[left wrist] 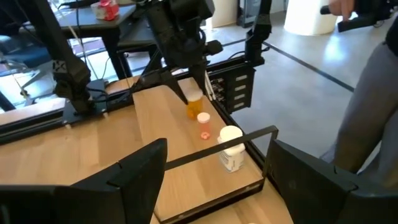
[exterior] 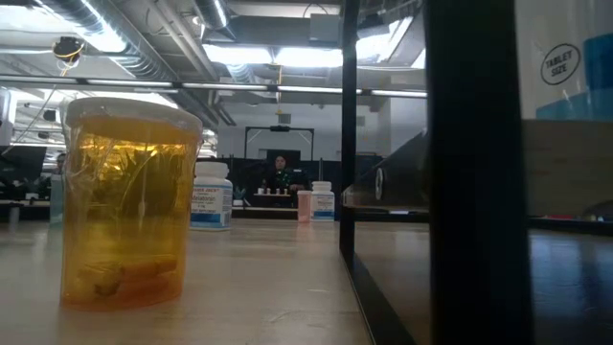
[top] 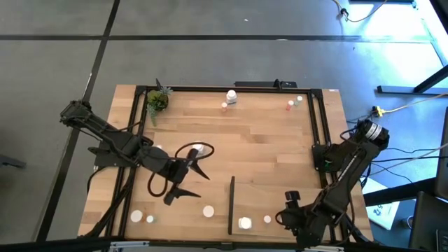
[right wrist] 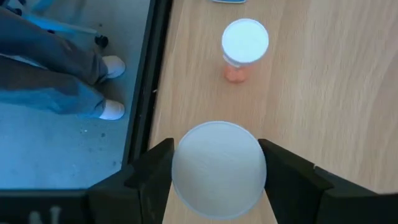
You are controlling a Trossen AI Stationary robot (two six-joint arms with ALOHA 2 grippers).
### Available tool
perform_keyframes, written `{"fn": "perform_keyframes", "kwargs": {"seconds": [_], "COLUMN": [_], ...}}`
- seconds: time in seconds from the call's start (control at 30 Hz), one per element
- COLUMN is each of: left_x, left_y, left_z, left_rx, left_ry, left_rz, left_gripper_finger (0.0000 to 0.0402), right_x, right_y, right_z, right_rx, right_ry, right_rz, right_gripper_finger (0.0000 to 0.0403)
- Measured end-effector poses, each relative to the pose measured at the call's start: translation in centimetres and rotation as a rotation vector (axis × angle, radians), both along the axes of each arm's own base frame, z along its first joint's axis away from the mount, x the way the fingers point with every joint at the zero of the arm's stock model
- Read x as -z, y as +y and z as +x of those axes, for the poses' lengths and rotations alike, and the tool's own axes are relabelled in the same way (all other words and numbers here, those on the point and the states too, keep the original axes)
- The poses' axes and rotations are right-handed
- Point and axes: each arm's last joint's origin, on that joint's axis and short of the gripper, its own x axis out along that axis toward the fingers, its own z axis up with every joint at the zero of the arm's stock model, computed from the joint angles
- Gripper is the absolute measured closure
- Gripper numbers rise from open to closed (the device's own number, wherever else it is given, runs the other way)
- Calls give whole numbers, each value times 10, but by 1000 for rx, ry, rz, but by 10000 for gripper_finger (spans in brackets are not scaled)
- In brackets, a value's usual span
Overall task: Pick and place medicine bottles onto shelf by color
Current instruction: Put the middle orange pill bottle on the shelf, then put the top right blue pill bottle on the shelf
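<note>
Right gripper [right wrist: 216,149], at the table's front edge over the shelf [top: 266,196], pinches a white-capped bottle [right wrist: 217,171] between its fingers. Mid-table, the left gripper [top: 204,184] hangs spread wide, empty. More bottles [top: 231,96] line the far edge.

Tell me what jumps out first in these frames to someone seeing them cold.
The low view is dominated by a translucent amber pill bottle standing upright on the light-wood tabletop, close to the camera. In the right wrist view, the right gripper brackets a round white-capped bottle, with a smaller pinkish bottle with a white cap just beyond. From above, the left gripper hangs open over the table's left half.
</note>
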Motion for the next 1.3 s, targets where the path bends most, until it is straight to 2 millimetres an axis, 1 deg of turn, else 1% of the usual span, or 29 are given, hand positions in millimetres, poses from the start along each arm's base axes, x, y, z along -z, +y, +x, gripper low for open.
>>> {"fn": "perform_keyframes", "kwargs": {"seconds": [0.23,0.67,0.9,1.07,1.3], "left_x": [0,0,0,0,0], "left_y": [0,0,0,0,0], "left_z": [0,0,0,0,0], "left_rx": [2,-1,-1,-2,-2], "left_ry": [0,-1,0,0,1], "left_rz": [1,2,1,1,2], "left_gripper_finger": [124,124,124,124,124], "right_x": [2,2,2,-6,-11], "right_y": [1,1,1,3,1], "right_z": [0,0,0,0,-1], "right_rx": [-10,-3,-1,-22,-10], "right_ry": [25,25,27,40,56], "right_rz": [7,12,16,34,-5], "right_gripper_finger": [180,147,144,144,144]}}
